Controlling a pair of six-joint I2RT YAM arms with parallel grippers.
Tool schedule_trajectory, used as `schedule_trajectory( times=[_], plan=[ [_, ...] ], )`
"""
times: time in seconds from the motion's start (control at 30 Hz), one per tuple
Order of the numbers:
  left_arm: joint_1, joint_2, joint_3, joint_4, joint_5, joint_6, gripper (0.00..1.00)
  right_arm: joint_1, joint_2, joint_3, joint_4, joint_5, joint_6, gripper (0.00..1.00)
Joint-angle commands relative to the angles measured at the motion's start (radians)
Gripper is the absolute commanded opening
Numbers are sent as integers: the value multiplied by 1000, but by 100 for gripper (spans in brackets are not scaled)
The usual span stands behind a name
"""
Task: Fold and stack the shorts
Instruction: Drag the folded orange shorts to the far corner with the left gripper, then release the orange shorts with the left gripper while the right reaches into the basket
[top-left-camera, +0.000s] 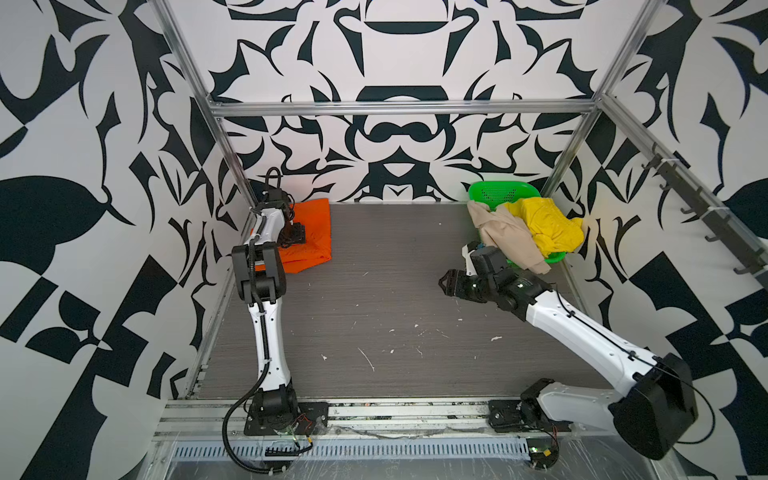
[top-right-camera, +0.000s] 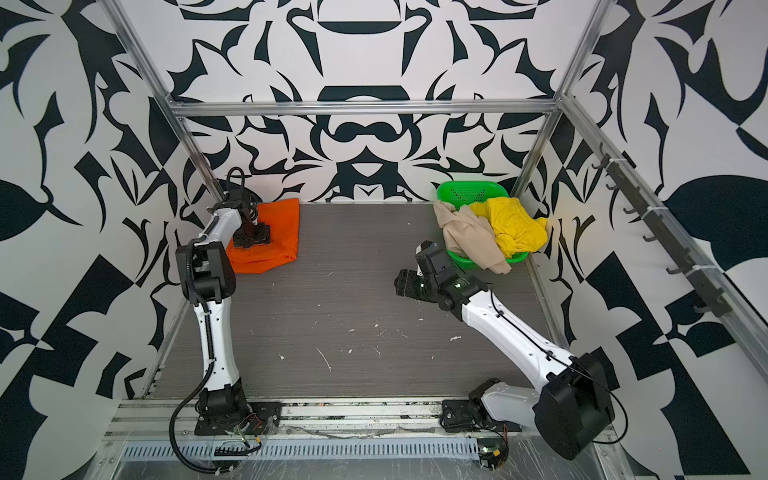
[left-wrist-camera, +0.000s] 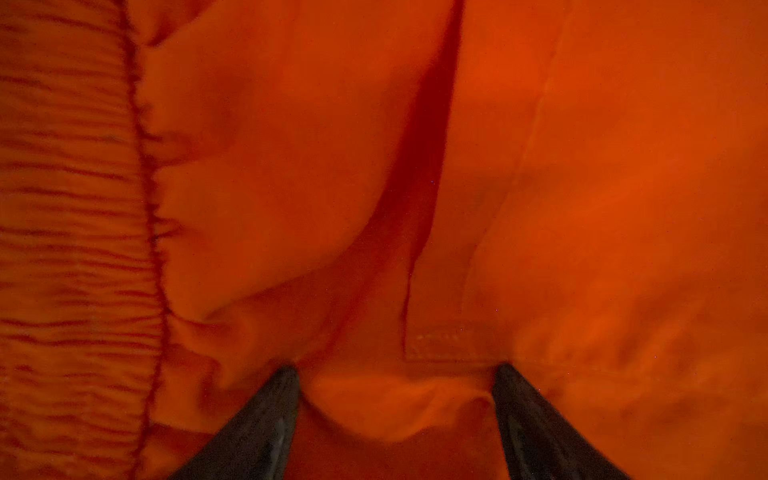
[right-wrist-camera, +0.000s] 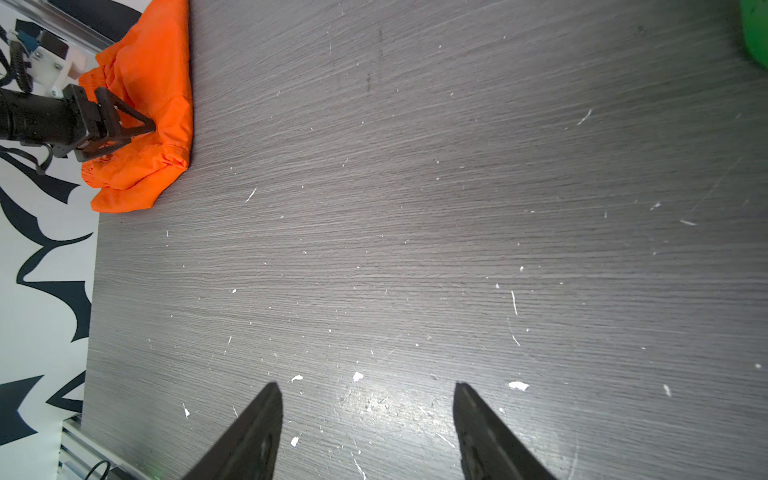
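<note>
- My left gripper (left-wrist-camera: 397, 368) has its fingers spread wide. Both fingertips (left-wrist-camera: 274, 407) rest on the orange shorts (left-wrist-camera: 291, 187), with a low hump of cloth between them, and nothing is pinched.
- My right gripper (right-wrist-camera: 366, 384) is parted too. It hangs over the bare table (right-wrist-camera: 415, 208) with nothing between its fingers.
- The orange shorts lie in the far left corner of the table, folded into a rough rectangle. My left wrist view shows the gathered elastic waistband and one deep crease.
- The beige shorts (top-left-camera: 505, 237) and the yellow shorts (top-left-camera: 544, 226) sit crumpled in the green basket (top-left-camera: 494, 193) in the far right corner. The beige pair spills over the near rim towards the table, and the yellow pair is heaped beside it.
- In both top views my left arm covers the near left part of the orange shorts.
- My left wrist view is so close that it blurs. The fingertips seem to dent the cloth, but I cannot tell how firmly.
- The clothes hide most of the basket; only its back wall and a strip of near rim show.
- In my right wrist view the basket is only a green sliver, cut off at the edge.
</note>
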Motion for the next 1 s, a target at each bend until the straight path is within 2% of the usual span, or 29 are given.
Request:
schedule_trajectory(
  times=[0.0, 0.1, 0.3, 0.4, 0.57, 0.73, 0.97],
  plan=[
    [-18, -112, -9, -67, 52, 0, 79, -14, -26, 80, -42, 44, -63, 70],
    [-56, -240, -39, -60, 58, 0, 81, -46, -39, 116, -92, 59, -104, 70],
    [-169, -469, -125, -26, 96, 7, 84, -188, -63, 200, -224, 67, -218, 72],
    [-239, -566, -222, 21, 135, 4, 83, -276, -64, 248, -283, 66, -287, 73],
    [-353, -720, -484, 191, 235, -38, 83, -448, -34, 320, -343, 34, -403, 75],
    [-415, -779, -656, 294, 253, -109, 83, -598, 45, 391, -369, -34, -486, 77],
    [-477, -784, -744, 365, 274, -185, 82, -716, 164, 486, -387, -76, -574, 80]
  ],
)
